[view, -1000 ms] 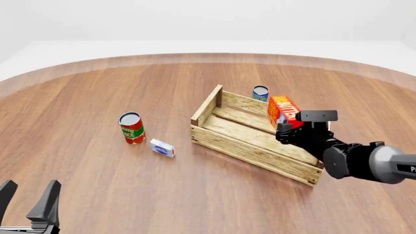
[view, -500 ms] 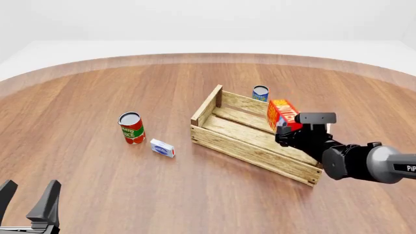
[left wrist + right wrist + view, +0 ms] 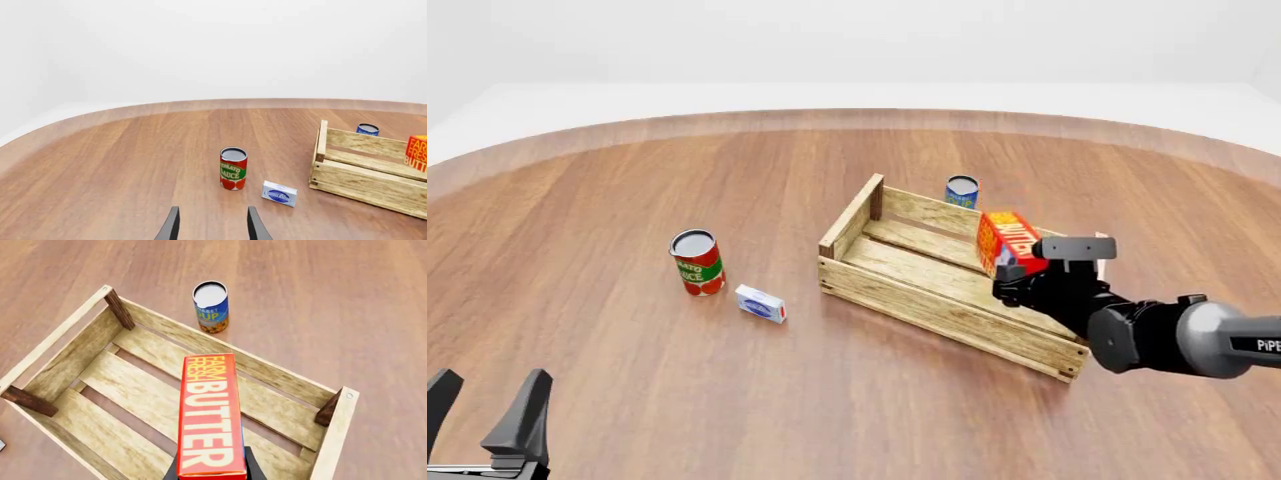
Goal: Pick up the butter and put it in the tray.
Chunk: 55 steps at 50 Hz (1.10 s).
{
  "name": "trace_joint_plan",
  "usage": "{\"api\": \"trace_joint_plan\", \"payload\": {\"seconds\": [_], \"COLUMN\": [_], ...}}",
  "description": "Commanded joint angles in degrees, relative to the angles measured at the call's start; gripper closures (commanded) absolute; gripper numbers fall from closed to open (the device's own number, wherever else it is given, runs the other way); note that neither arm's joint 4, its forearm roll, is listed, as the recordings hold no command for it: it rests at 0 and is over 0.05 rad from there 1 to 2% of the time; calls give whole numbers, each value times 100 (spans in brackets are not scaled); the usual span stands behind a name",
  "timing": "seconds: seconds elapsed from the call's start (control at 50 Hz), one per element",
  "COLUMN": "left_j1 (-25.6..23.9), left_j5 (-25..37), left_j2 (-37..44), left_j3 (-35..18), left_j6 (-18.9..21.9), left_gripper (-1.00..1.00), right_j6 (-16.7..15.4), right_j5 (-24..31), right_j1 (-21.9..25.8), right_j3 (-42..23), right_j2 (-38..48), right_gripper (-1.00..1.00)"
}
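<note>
The butter (image 3: 1006,240) is a red-orange carton with white lettering, held above the right half of the tray (image 3: 888,285), a large light-wood slatted crate. My right gripper (image 3: 1017,270) is shut on it from the near side. In the right wrist view the butter (image 3: 209,415) hangs lengthwise over the tray's slatted floor (image 3: 127,390). The butter's edge (image 3: 416,153) also shows past the tray (image 3: 347,172) in the left wrist view. My left gripper (image 3: 483,425) stands open at the near left table edge, its fingertips (image 3: 171,227) holding nothing.
A red tomato sauce can (image 3: 697,262) and a small white-and-blue box (image 3: 761,303) stand left of the tray. A blue soup can (image 3: 962,191) stands just behind the tray's far wall, also seen as the blue can (image 3: 211,307) in the right wrist view.
My right gripper has lowered the butter a little toward the tray and shifted slightly nearer. The left arm has not moved.
</note>
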Motion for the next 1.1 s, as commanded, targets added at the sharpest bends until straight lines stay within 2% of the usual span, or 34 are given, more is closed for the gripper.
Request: {"api": "trace_joint_plan", "payload": {"seconds": [0.02,0.66,0.68,1.1], "left_j1": [0,0,1,-1], "left_j5": [0,0,0,0], "left_j2": [1,0,0,-1], "left_j3": [0,0,0,0], "left_j6": [0,1,-1,2], "left_gripper": [-100,-100,-100,-100], "right_j6": [130,291,278,308], "right_j5": [-43,-190,-186,-212], "right_j1": [-38,-9,-9,-32], "right_j3": [-52,80,88,98], "right_j2": [-20,77,66,51], "right_gripper": [100,100,-100,-100]}}
